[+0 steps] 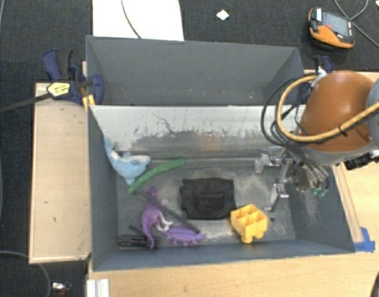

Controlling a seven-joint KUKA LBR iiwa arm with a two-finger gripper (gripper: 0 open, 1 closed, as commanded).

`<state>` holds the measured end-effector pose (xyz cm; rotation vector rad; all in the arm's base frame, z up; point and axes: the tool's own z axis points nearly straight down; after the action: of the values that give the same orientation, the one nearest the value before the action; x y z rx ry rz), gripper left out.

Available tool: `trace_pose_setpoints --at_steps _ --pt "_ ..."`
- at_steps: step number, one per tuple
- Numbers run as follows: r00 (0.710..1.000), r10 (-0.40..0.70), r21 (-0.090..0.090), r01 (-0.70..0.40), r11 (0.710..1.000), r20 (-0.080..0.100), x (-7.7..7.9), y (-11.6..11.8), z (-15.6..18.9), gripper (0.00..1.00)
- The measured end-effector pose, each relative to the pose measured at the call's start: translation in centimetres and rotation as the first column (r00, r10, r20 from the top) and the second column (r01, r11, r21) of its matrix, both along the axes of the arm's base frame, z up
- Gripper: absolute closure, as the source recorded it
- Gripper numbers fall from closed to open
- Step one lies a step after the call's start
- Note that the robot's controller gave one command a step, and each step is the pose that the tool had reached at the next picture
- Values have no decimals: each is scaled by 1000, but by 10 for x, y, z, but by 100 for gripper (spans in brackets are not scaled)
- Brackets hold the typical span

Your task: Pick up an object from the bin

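Brands, labels and writing: nothing on any item or on the robot can be read from this view.

Arm pose: the arm enters from the right of the camera view. Its orange cover (pixel 335 110) sits above the bin's right rim, with looped cables (pixel 281 113) running round its left side. Below the cover the wrist drops into the grey metal bin (pixel 189 73), and the gripper (pixel 276 200) points down and slightly leftward, low over the right part of the floor.

Tool state: cannot be told. The metal parts at the tip overlap from this angle, so spread and pressed together look alike.

Task item: the nearest thing is a yellow plastic block with open square compartments (pixel 248 223), lying near the front wall, right of centre. The gripper is just beside it, up and to its right, over bare floor. Whether they touch cannot be told.

Other contents:
- A black, crumpled-looking lump (pixel 207 198) lies in the middle of the floor, just left of the yellow block.
- Purple toy figures (pixel 165 224) lie at front left, with a small black item (pixel 132 240) in the front-left corner.
- A green curved strip (pixel 155 172) lies beside a pale blue item (pixel 127 164) against the left wall, well apart from the gripper.
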<state>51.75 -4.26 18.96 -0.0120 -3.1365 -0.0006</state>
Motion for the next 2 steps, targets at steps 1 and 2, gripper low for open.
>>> trace_pose_setpoints --at_steps 1,2 --pt "1000 3 -1 -3 1000 8 2 0 4 0" --pt "997 71 2 -71 997 5 19 85 -123 0"
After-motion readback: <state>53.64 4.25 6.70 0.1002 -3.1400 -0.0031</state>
